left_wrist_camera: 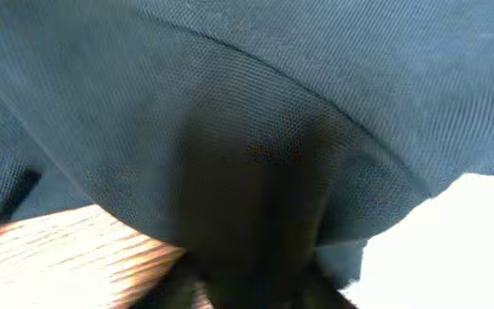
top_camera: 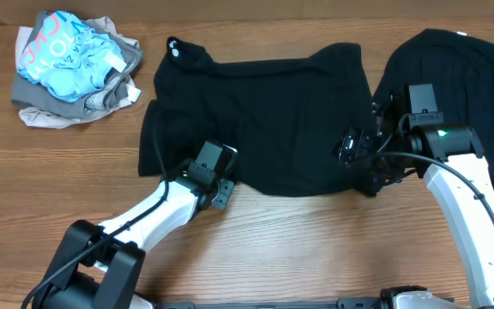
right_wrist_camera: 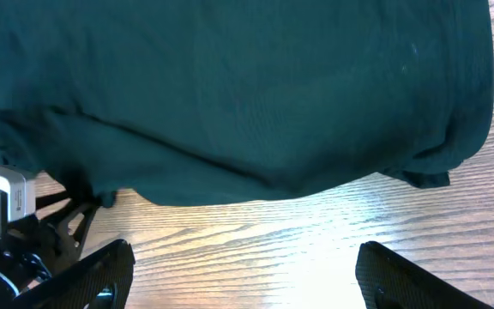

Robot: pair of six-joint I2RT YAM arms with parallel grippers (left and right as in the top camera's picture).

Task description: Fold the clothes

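Right gripper [right_wrist_camera: 245,253] wide and empty, just short of near hem of black shirt [right_wrist_camera: 230,94]; left gripper [top_camera: 215,163] at same hem, cloth-covered, opening not discernible.

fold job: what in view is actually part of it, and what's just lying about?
Part of the job:
- black shirt spread mid-table
- second black shirt at the right edge
- bundle of clothes, crumpled at far left, neither arm near it

Just lying about:
- only the wooden table itself, everything loose on it is clothing
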